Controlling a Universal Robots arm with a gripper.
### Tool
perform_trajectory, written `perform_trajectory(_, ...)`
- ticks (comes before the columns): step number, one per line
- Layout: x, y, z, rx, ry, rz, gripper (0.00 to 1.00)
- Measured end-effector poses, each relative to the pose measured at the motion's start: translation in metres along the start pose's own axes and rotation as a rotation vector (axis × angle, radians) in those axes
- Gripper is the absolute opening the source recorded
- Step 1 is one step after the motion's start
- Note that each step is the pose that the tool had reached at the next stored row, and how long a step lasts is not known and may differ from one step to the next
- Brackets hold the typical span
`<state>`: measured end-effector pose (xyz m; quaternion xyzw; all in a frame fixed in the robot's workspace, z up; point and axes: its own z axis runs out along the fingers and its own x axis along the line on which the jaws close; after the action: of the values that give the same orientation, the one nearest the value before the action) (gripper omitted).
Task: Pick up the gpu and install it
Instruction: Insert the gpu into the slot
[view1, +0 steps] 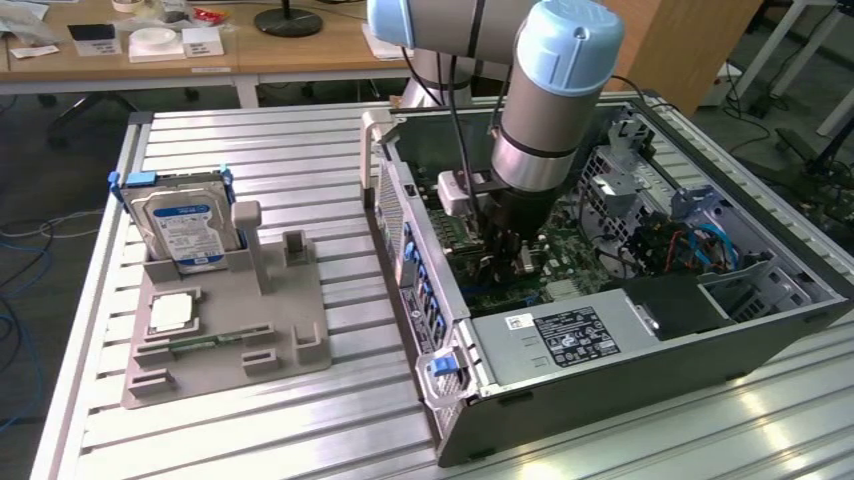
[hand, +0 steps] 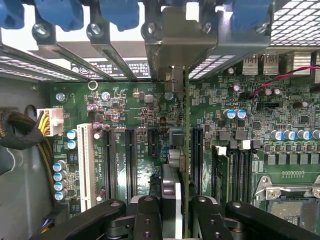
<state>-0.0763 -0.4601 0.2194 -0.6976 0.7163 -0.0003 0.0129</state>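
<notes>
**Card held on edge above the board**

In the wrist view the gripper sits nearest the lens, its two black fingers pressed in from either side on the gpu, which is seen edge-on as a thin green-and-black strip running straight away from the camera. The fingers pinch the card's upper edge. It hangs directly below them, held upright.

The card's long axis runs from the gripper toward the rear wall of the case, parallel to the row of black slots on the motherboard. Its lower edge appears to lie over the slot just beside the short black one, though whether it has entered that slot or only rests above it cannot be told from here. A white slot stands farther off to one side, well apart from the card.

Beyond, the card's metal bracket meets the rear openings of the case, under a line of blue clips.

In the exterior view the arm reaches down into the open case, with the gripper low among the boards. On the exterior view's left a grey stand holds a hard drive.
</notes>
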Motion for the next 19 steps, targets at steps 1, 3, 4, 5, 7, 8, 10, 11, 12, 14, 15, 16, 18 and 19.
perform_trajectory(1,0.0000,0.0000,0.0001,0.0000,0.0000,0.000,0.28)
perform_trajectory(3,0.0000,0.0000,0.0003,0.0000,0.0000,0.000,0.28)
perform_trajectory(4,0.0000,0.0000,0.0005,0.0000,0.0000,0.000,0.28)
perform_trajectory(5,0.0000,0.0001,0.0008,0.0000,-0.0001,0.000,0.28)
perform_trajectory(7,0.0000,0.0000,0.0030,0.0006,-0.0006,0.000,0.28)
perform_trajectory(8,0.0001,0.0001,0.0040,-0.0001,0.0002,0.000,0.28)
perform_trajectory(10,0.0002,0.0003,0.0066,-0.0006,0.0009,0.000,0.28)
perform_trajectory(11,0.0002,0.0004,0.0083,-0.0003,0.0003,0.000,0.28)
perform_trajectory(12,0.0002,0.0004,0.0091,-0.0003,0.0002,0.000,0.28)
perform_trajectory(14,0.0001,0.0004,0.0092,-0.0001,0.0001,0.000,0.28)
perform_trajectory(15,0.0002,0.0004,0.0092,-0.0001,0.0001,0.000,0.28)
perform_trajectory(16,0.0002,0.0003,0.0093,0.0000,-0.0001,0.000,0.28)
perform_trajectory(18,0.0002,0.0003,0.0093,-0.0001,-0.0001,0.000,0.28)
perform_trajectory(19,0.0002,0.0003,0.0093,0.0000,0.0000,0.000,0.28)
